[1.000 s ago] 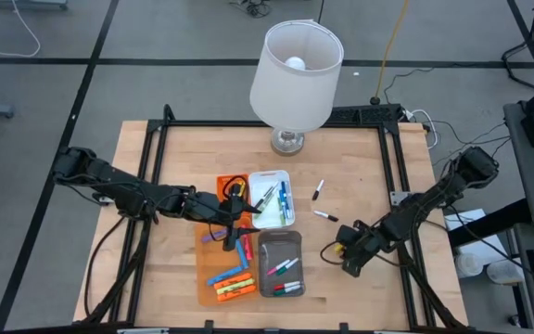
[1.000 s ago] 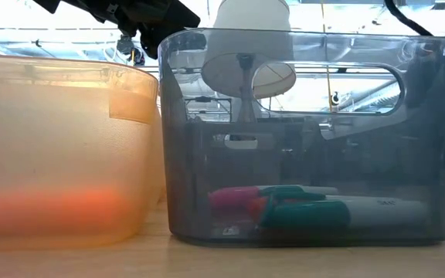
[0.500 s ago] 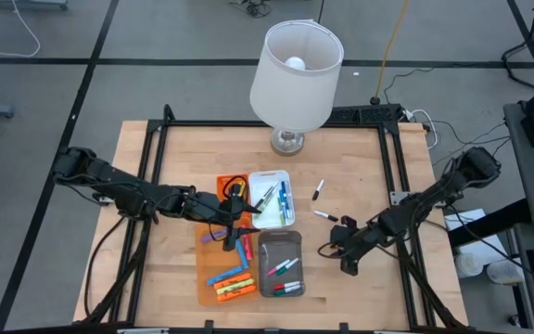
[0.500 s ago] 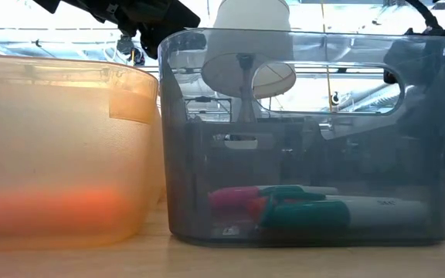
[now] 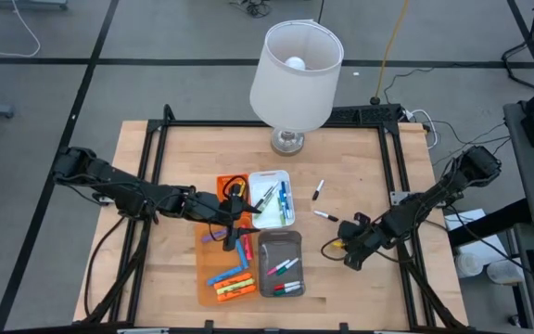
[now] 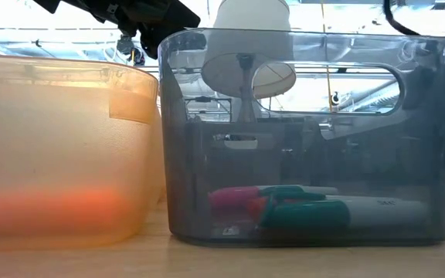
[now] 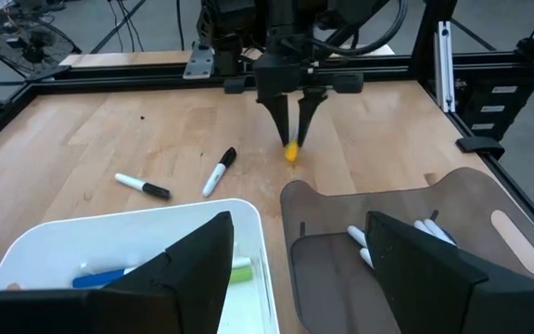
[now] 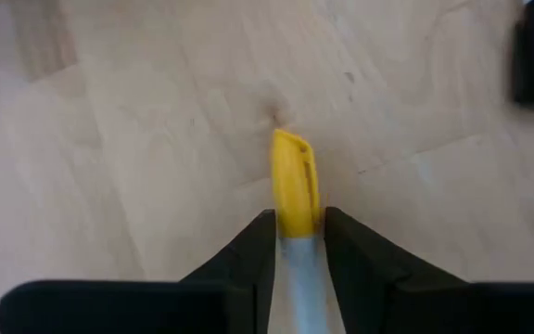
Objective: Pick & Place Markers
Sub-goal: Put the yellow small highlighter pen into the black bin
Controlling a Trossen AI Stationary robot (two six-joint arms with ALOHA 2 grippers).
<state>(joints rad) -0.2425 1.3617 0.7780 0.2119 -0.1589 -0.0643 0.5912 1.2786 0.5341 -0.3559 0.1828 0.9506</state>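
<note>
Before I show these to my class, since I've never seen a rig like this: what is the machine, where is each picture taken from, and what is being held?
It is a robot with two dark arms at a wooden table, each ending in a two-finger gripper. One picture looks straight down from above, one sits at table height in front of the grey tray, and one rides on each wrist. On the table stand a lamp, an orange tray, a white tray and the grey tray, all holding markers; two black-capped markers lie loose. The right gripper is shut on a yellow-capped marker, just off the wood. The left gripper hangs open above the trays, holding nothing.
</note>
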